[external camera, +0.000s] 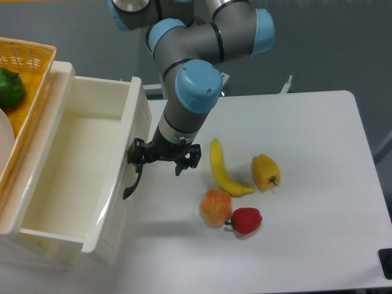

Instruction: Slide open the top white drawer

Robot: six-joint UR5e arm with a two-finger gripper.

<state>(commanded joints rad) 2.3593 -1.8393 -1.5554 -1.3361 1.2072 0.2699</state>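
Drawer work looked almost done when I checked my screen. I saw the top white drawer [73,165] pulled far out from the cabinet, so far that I could look down into its whole inside, and it held nothing that I could see. Its front panel stuck out over the white table [318,184], and the curved black handle [130,182] hung on that front. My gripper [163,158] sat right beside the drawer front, just above the handle. One black finger was close against the handle top, and the other finger pointed away from the drawer toward the banana [224,168]. I could tell that the jaws were not squeezing the handle, because they were spread wide open in the view. My guess was that very little pulling was left, maybe none at all. What might be left was moving the arm back. Away from the drawer, past the banana, lay a yellow pepper [266,172], an orange fruit [215,207] and a red pepper [246,220]. Behind the drawer sat the yellow wicker basket [27,61] with a green pepper [10,87] in it.
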